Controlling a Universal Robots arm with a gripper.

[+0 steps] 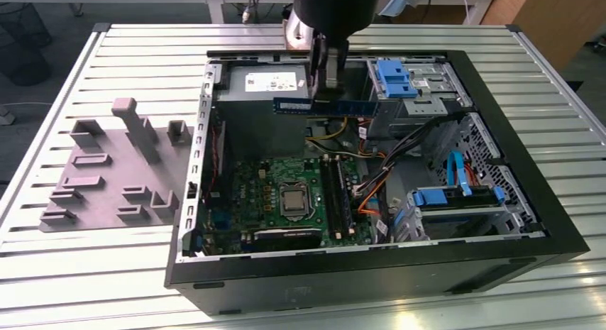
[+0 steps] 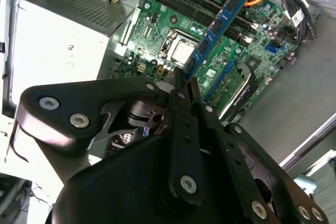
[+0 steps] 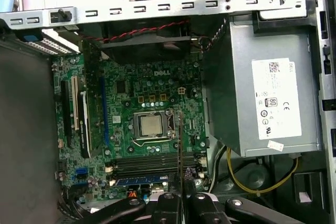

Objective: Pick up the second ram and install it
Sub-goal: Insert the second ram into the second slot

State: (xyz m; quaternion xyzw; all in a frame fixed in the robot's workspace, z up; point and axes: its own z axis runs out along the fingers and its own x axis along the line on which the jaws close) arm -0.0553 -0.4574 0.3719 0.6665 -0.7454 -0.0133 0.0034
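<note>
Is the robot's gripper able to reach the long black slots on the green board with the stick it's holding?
Probably yes. The gripper, shut on the second ram, hangs above the open case, and nothing covers the black slots; the orange cables lie beside them.

We get bright overhead light w/ glare on table slats; power supply blown white in second wrist view. Case dim inside, gripper near-black, the second ram well lit.
</note>
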